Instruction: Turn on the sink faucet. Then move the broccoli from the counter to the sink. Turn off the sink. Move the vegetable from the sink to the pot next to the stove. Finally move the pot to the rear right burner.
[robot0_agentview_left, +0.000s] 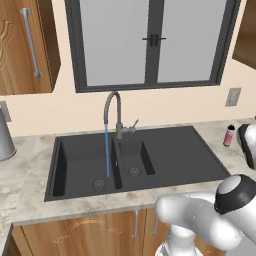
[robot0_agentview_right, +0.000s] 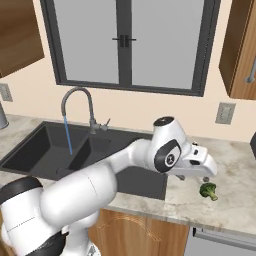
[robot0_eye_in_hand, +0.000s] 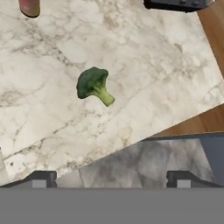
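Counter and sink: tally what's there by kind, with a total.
Broccoli: 1
Faucet, running: 1
Sink basins: 2
Small bottle with red label: 1
Steel canister: 1
Total: 6

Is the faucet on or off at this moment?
On. A thin blue stream of water falls from the faucet spout into the large basin of the sink, seen in both base views.

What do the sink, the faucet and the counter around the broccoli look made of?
The sink looks like matte charcoal composite or coated metal: no glare. The faucet looks like brushed dark grey metal with a soft sheen. The counter looks like polished beige-grey marbled stone, with veins running under the broccoli.
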